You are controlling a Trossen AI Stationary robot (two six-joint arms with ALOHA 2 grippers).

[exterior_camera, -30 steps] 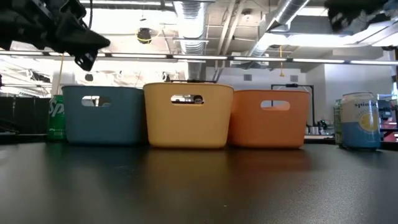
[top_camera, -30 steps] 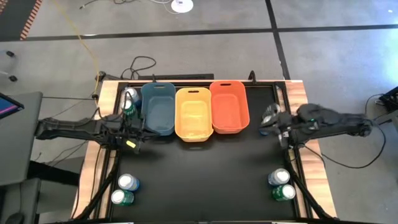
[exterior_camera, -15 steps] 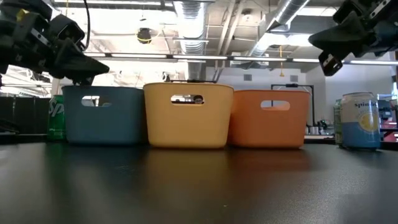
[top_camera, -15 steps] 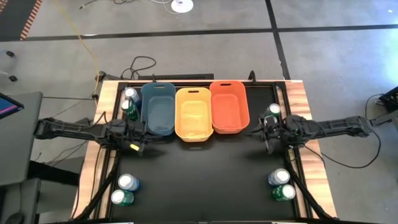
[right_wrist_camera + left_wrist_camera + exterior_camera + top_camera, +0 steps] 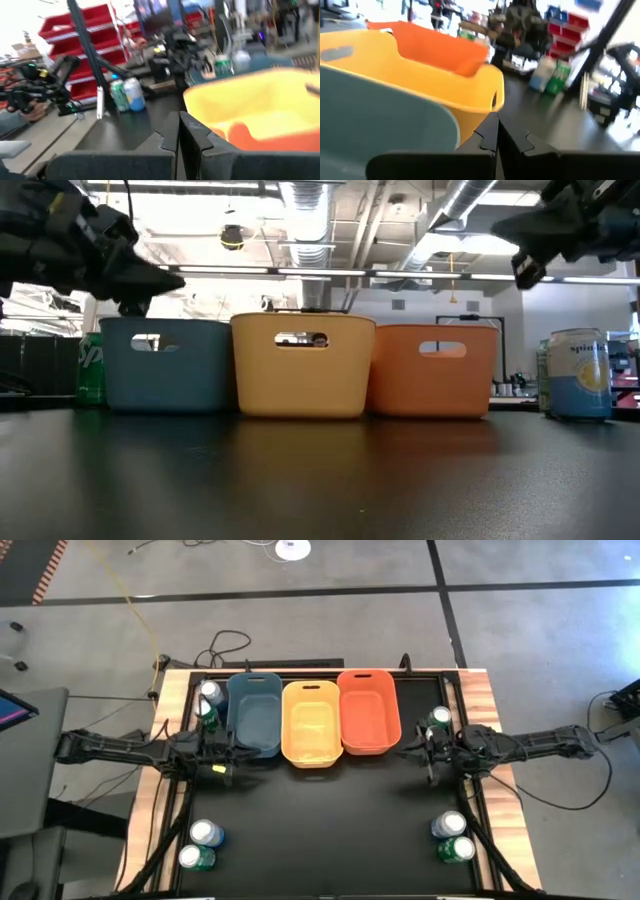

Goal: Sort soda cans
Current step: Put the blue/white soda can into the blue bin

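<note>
Soda cans stand in pairs at the table's corners: far left, near left, near right. At the far right a green can shows beside my right arm, with a blue-silver one next to it in the low view. My left gripper is shut and empty, level, just in front of the blue bin. My right gripper is shut and empty, level, beside the orange bin's near right corner. Both hang above the table.
A yellow bin stands between the blue and orange bins along the far edge, and all three look empty. The black tabletop in front of the bins is bare between the near can pairs. Wooden edges and cables border the table.
Both grippers have sunk and tipped from slanting down to level. My right gripper has also drawn off the far-right cans toward the table's middle, uncovering the green can. Neither gripper has opened, and no can has moved.
</note>
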